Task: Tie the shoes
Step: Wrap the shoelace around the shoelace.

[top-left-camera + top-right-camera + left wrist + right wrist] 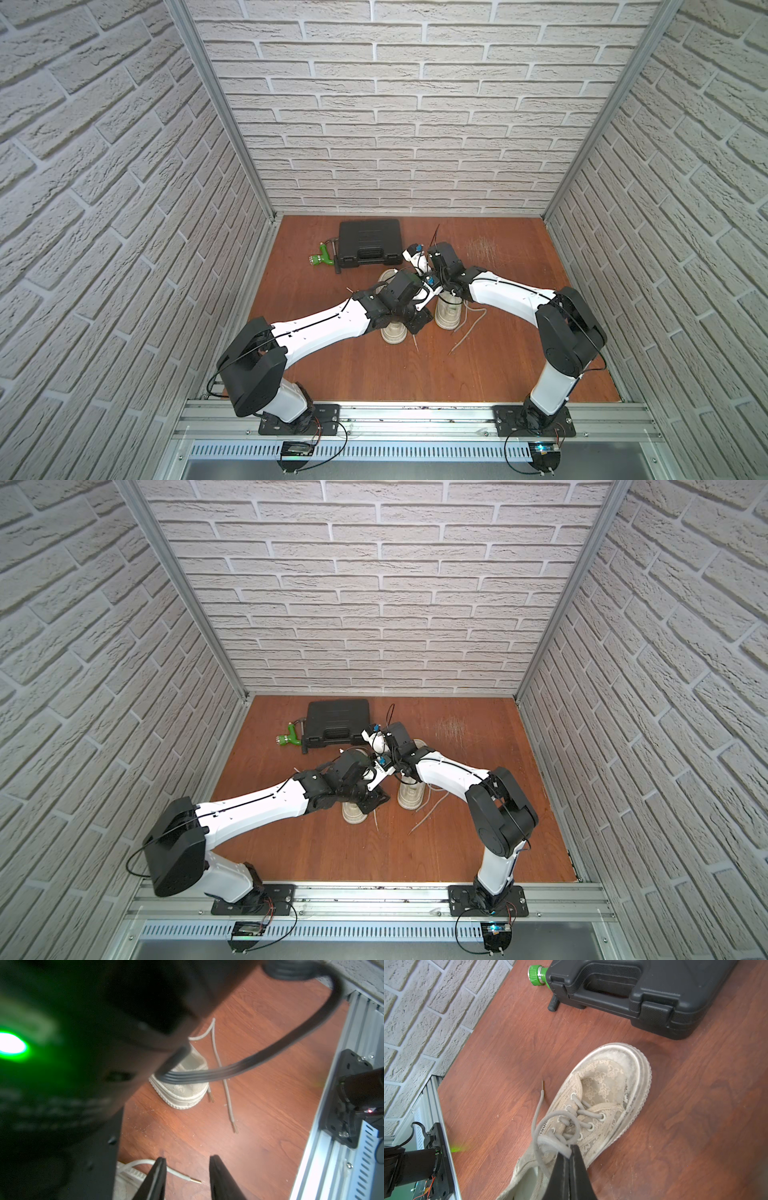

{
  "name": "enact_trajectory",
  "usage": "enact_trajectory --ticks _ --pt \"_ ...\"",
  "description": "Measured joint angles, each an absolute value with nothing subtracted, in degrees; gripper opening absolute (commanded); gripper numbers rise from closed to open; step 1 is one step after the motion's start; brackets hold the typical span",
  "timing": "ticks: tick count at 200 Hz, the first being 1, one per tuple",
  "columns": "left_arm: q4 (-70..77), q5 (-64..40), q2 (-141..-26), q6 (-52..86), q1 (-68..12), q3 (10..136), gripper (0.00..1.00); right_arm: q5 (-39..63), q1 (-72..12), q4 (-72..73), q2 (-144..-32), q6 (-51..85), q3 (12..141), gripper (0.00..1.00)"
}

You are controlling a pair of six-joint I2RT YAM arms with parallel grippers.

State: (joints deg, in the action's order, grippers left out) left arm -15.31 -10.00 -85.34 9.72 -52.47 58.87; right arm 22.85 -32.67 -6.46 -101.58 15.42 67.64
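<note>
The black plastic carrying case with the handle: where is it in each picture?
Top view: the black plastic case at the far side of the wooden table, left of centre.
Top view: the same far spot.
Left wrist: not in it.
Right wrist: the case lies beyond the toe of the beige canvas sneaker.
Shared landmark: the green hose nozzle beside the case, except in the left wrist view.
</note>
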Motion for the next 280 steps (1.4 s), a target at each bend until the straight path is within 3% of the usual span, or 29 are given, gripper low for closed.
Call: enact_trajectory --ticks 35,76,121,186,235,280 --pt "-15.14 -14.31 -79.5 10.59 -49.04 56.47 0.4 24.03 -33.5 -6.26 -101.58 14.44 67.64 0.03" --pt "-14.92 -19.9 -70.87 13.04 -35.05 51.51 0.4 25.34 -33.78 -5.67 -101.58 14.0 67.64 0.03" --pt "-11.68 -28.12 -74.13 17.82 -23.46 49.43 0.37 25.93 -34.02 -5.67 -101.58 13.23 67.64 0.03" --pt "-3.64 -36.97 -85.47 22.11 -22.17 49.56 0.33 26.0 -34.02 -5.85 -101.58 12.97 67.64 0.03" --pt "0.21 -39.2 -86.87 23.88 -22.17 49.67 0.3 25.93 -34.02 -5.91 -101.58 12.84 67.64 0.03" --pt "1.89 -40.01 -86.98 24.29 -22.22 50.39 0.2 25.98 -34.04 -5.91 -101.58 12.84 67.64 0.04"
